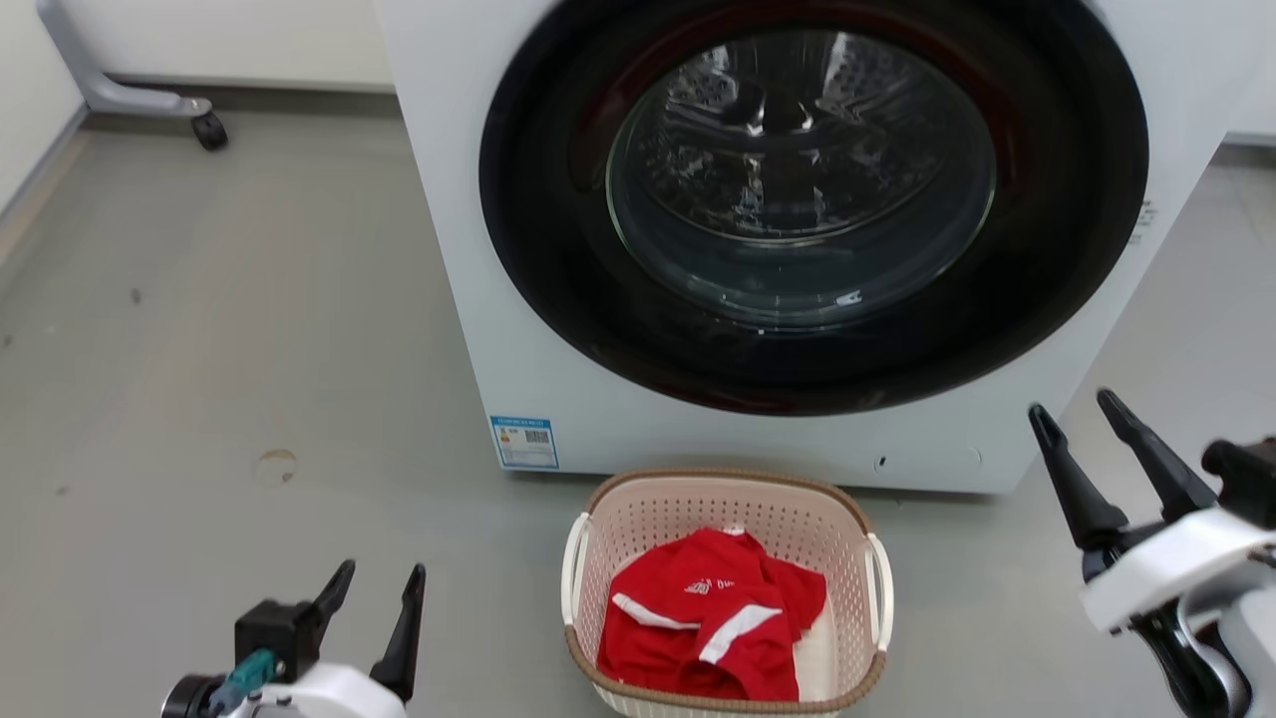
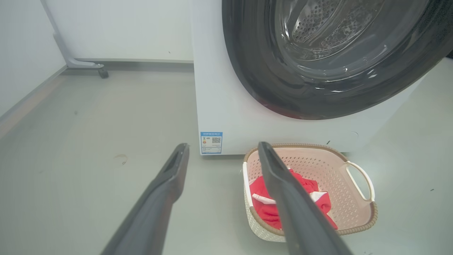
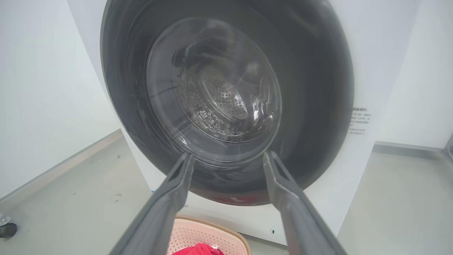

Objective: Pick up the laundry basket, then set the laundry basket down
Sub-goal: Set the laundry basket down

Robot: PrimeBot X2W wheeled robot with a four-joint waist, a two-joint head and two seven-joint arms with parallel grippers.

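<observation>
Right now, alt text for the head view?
A pale pink laundry basket holding a red garment sits on the grey floor, just in front of a white front-loading washer with a dark round door. The left gripper at lower left and the right gripper at right flank it, fingers spread, touching nothing.

Place: a laundry corner in a bare, lab-like room is showing here.
Washer: a white front-loading washer (image 1: 558,299) is standing on the floor, its round dark door (image 1: 1057,229) showing a steel drum (image 1: 797,130) behind the glass.
Label: a blue-edged label (image 1: 524,442) with a QR code is sitting at the washer's lower front corner.
Basket: a pink basket (image 1: 698,514) is sitting just before the washer, holding a red shirt (image 1: 698,618).
Floor: a plain grey floor (image 1: 249,349) is running to white walls (image 1: 249,40) with a grey baseboard (image 1: 279,98).
Stand: a grey leg (image 1: 110,95) on a black caster (image 1: 209,131) is standing by the far wall.
</observation>
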